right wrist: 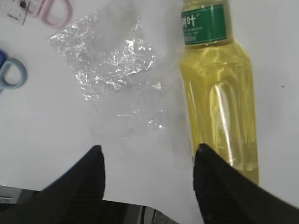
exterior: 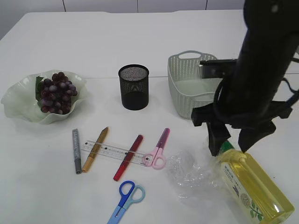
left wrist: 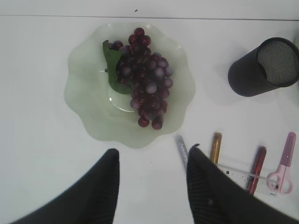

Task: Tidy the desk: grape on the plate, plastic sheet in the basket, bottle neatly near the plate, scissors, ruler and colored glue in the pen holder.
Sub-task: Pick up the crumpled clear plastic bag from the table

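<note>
The grape bunch [exterior: 56, 93] lies on the pale green plate [exterior: 18, 105]. Left of the grey basket [exterior: 180, 86] stands the black mesh pen holder [exterior: 134, 87]. A silver [exterior: 76, 150], a gold [exterior: 96, 148] and a red glue stick [exterior: 128, 157] lie with the clear ruler [exterior: 112, 151], pink scissors [exterior: 158, 150] and blue scissors [exterior: 126, 198]. The plastic sheet [right wrist: 112, 70] lies crumpled beside the yellow bottle [right wrist: 219, 102], which lies on its side. My right gripper [right wrist: 149, 148] is open above them, empty. My left gripper [left wrist: 153, 150] is open over bare table below the plate [left wrist: 84, 112].
In the exterior view the right arm [exterior: 261, 60] stands in front of the basket's right side. The table's front edge runs close in front of the blue scissors and the bottle [exterior: 252, 184]. White table stretches behind the pen holder and plate.
</note>
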You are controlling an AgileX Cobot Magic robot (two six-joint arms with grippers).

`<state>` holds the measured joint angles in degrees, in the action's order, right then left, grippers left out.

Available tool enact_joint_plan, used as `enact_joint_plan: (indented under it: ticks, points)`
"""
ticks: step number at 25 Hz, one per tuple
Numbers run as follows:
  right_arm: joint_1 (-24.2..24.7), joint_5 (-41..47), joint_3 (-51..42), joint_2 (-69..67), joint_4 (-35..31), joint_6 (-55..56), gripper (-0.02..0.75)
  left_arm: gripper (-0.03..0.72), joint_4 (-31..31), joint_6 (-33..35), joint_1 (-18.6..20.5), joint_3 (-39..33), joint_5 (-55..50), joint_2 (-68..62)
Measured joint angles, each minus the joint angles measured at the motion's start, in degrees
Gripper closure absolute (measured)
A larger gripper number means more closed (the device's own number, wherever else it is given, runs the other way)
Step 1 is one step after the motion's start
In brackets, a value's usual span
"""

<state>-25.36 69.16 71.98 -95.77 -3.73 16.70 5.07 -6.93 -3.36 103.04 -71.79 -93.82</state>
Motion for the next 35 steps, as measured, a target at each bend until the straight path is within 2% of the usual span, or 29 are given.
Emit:
enact_joint_plan:
  ticks: [10,24,35]
  points:
    - [-0.38,-0.85,4.79,-8.97,-2.58,3.42,0.299,0.338,-0.02,0.0,0.0,0.0,-0.03,0.51]
    - [-1.43,-0.47,5.07,-12.41,-1.05,4.84,0.299,0.338,-0.25,0.49,0.0,0.0,-0.12,0.51]
    - [-1.43,-0.13,5.07,-12.45,-2.09,17.7,0.299,0.338,-0.25,0.62,0.0,0.0,-0.12,0.51]
